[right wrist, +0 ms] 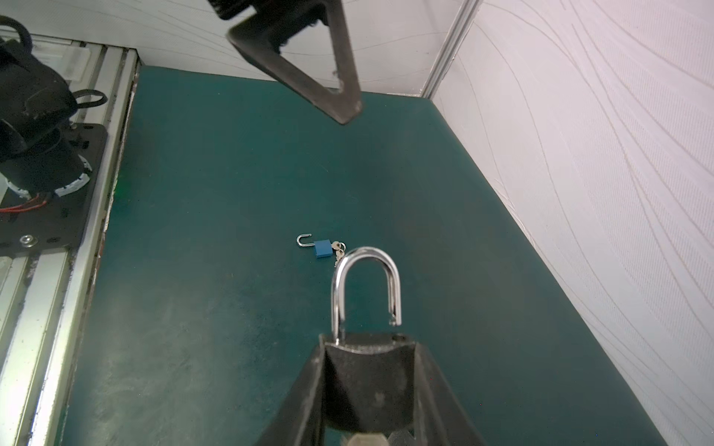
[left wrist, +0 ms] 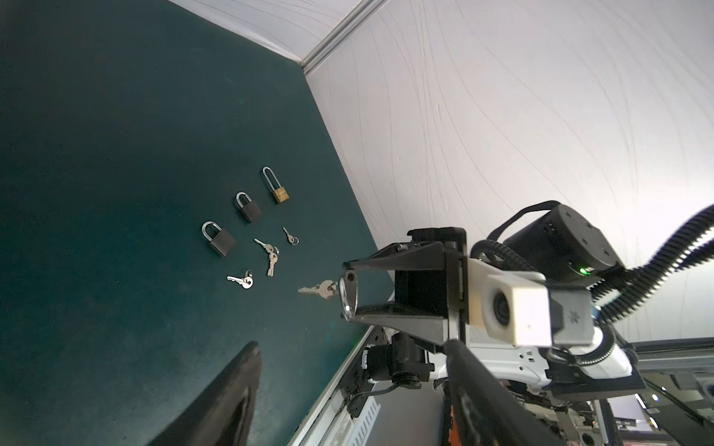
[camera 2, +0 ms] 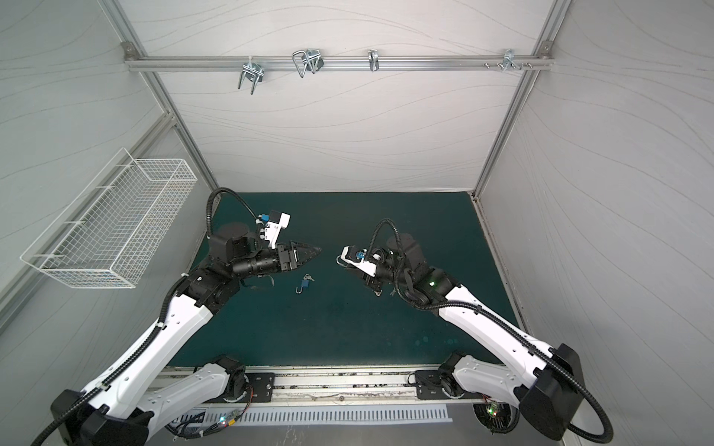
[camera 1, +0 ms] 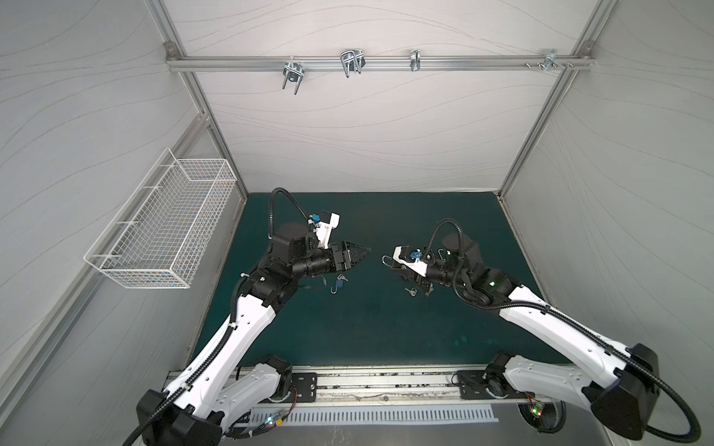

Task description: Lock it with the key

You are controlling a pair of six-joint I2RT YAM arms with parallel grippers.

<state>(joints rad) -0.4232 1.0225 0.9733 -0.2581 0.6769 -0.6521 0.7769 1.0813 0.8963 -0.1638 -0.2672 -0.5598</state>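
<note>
— Fingers (right wrist: 305, 390) on the right gripper (right wrist: 369, 343), how do they stand?

— Pinching the body of a black padlock (right wrist: 367, 370), held up over the green mat (right wrist: 212, 231), right of the mat's middle. Its loop points toward the mat's left half, and one leg of the loop sits out of its hole.

— And the left gripper (camera 1: 361, 255)?

— Spread wide with nothing between, hanging over the mat left of its middle, tips facing the right gripper and well apart from it.

— What lies on the mat itself?

— A blue padlock (camera 1: 338, 287) just left of the mat's middle, loop swung open, keys (camera 1: 342, 277) at its base. On the mat's right half, in the left wrist view, a grey padlock (left wrist: 218, 240), a second grey padlock (left wrist: 248, 207) and a brass padlock (left wrist: 277, 189), all three with loops pushed home.

— Smaller bits?

— Loose keys (left wrist: 269, 255) on the mat beside those three. One key (left wrist: 317, 289) shows just beside the right gripper's tips; whether it lies on the mat or hangs, I cannot tell.
</note>
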